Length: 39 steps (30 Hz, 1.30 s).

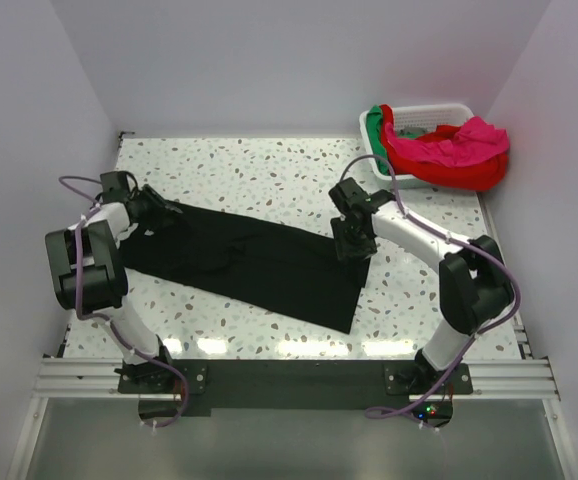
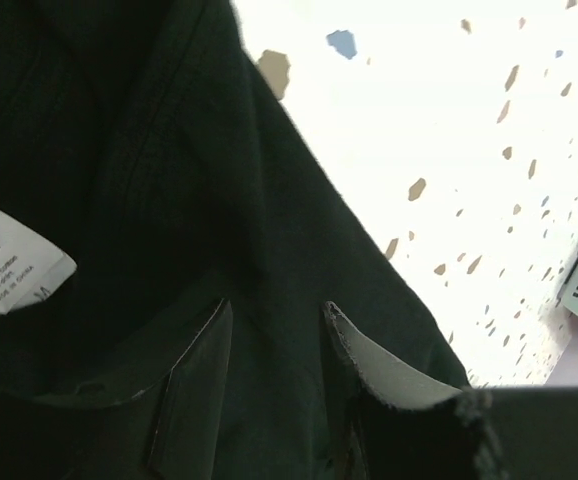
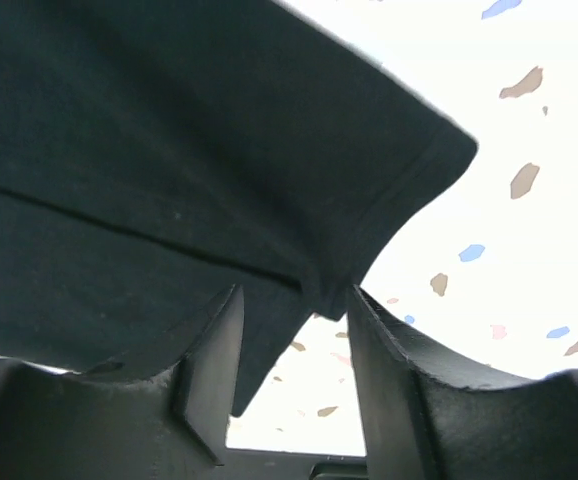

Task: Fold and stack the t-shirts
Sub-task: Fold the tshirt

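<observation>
The black t-shirt (image 1: 244, 262) lay on the desk (image 1: 269, 170), its long axis running left to right between the arms. The left hand (image 1: 159, 212) was part open over its neck end, the right hand (image 1: 350, 243) closing over its hem corner.

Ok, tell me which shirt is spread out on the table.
The black t-shirt, lying under both grippers; the red, pink and green ones are bunched in the basket.

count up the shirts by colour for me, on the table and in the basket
Black t-shirt, spread on the table: 1
Red t-shirt, in the basket: 1
Magenta-pink t-shirt, in the basket: 1
Green t-shirt, in the basket: 1
Total: 4 visible; more could be buried.
</observation>
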{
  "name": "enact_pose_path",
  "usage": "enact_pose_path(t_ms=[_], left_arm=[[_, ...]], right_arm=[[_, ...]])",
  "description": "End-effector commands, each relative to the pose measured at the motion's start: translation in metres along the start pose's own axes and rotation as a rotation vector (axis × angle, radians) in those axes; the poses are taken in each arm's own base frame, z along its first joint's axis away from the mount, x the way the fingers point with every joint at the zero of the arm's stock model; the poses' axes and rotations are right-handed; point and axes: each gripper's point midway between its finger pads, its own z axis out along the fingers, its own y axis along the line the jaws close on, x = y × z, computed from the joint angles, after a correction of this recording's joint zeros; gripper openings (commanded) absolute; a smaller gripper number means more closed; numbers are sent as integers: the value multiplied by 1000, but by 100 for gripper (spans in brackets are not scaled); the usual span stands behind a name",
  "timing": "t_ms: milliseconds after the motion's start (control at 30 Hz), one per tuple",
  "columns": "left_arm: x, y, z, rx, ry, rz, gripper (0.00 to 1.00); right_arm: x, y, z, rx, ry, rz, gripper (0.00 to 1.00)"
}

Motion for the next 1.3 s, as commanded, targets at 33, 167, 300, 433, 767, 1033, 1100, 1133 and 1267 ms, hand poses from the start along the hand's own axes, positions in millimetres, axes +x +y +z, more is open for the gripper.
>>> enact_pose_path(t_ms=[33, 167, 300, 433, 767, 1033, 1100, 1133, 1267], left_arm=[[-11, -32, -23, 39, -69, 63, 46], [10, -21, -13, 12, -13, 44, 46], [30, -8, 0, -3, 45, 22, 46], [46, 4, 12, -26, 82, 17, 46], [40, 0, 59, -59, 130, 88, 46], [40, -42, 114, -41, 160, 214, 46], [37, -56, 123, -32, 152, 243, 46], [42, -53, 132, -39, 165, 247, 46], [40, -74, 150, -7, 158, 293, 46]], right_arm=[[-24, -7, 9, 22, -53, -15, 47], [-20, -5, 33, 27, -8, -43, 45], [-13, -4, 50, 26, 20, -45, 44], [6, 0, 61, -3, 75, -27, 43], [65, 18, 68, -83, 225, 83, 42], [91, 60, 54, -132, 294, 113, 42], [98, 78, 51, -144, 305, 108, 42], [103, 91, 49, -153, 310, 104, 42], [115, 116, 46, -179, 322, 127, 42]])
